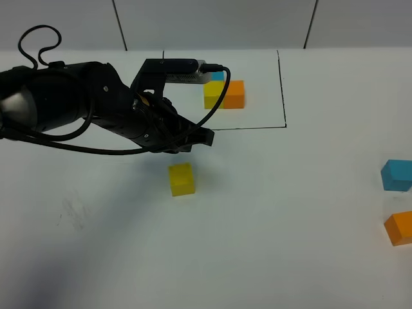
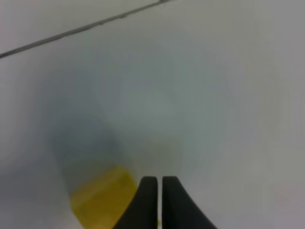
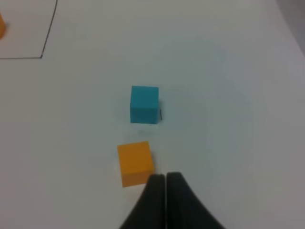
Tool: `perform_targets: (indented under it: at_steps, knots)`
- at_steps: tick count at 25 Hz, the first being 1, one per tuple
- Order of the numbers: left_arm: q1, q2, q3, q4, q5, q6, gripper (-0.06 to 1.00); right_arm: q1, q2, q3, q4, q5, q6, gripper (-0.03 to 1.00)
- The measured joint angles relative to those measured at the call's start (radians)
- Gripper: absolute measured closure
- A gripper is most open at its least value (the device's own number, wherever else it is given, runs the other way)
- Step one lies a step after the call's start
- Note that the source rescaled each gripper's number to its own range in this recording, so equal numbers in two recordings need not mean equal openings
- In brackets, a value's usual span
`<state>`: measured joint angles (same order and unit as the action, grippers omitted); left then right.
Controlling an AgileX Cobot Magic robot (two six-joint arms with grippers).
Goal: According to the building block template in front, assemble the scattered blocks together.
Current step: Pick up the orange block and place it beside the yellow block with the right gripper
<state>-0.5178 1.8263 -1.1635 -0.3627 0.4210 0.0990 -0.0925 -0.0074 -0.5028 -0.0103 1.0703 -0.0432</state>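
The template, a blue (image 1: 217, 75), yellow (image 1: 212, 95) and orange (image 1: 234, 94) cube trio, sits inside a thin black rectangle (image 1: 284, 90) at the back. The loose yellow cube (image 1: 181, 179) lies on the table in front of it. My left gripper (image 1: 203, 137) hovers just above and behind this cube, shut and empty. In the left wrist view the cube (image 2: 102, 198) lies beside the closed fingers (image 2: 148, 200). The loose blue cube (image 1: 396, 175) and orange cube (image 1: 399, 228) lie at the far right. My right gripper (image 3: 165, 176) is shut and empty high above the table, facing the orange cube (image 3: 135, 162), with the blue cube (image 3: 144, 104) beyond.
The white table (image 1: 277, 244) spreads between the yellow cube and the two cubes at the right edge. My left arm's black body and cables (image 1: 58, 103) fill the left back. A corner of the black frame line (image 3: 45, 45) shows in the right wrist view.
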Motion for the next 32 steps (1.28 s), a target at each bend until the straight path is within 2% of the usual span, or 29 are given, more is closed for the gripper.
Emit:
perform_targets:
  at_steps: [5, 8, 16, 26, 32]
  knots:
    - [0.012, -0.040, 0.001, 0.079, -0.008, 0.001, 0.94, 0.000, 0.000, 0.000, 0.000, 0.000, 0.000, 0.97]
    - [0.057, -0.083, 0.001, 0.107, 0.006, 0.001, 0.94, 0.000, 0.000, 0.000, 0.000, 0.000, 0.000, 0.97]
    - [0.214, -0.196, 0.023, 0.203, 0.208, -0.007, 0.94, 0.000, 0.000, 0.000, 0.000, 0.000, 0.000, 0.97]
    - [0.444, -0.567, 0.409, 0.219, 0.180, -0.039, 0.94, 0.000, 0.000, 0.000, 0.000, 0.000, 0.000, 0.97]
    - [0.562, -0.862, 0.570, 0.227, 0.285, -0.040, 0.94, 0.000, 0.000, 0.000, 0.000, 0.000, 0.000, 0.97]
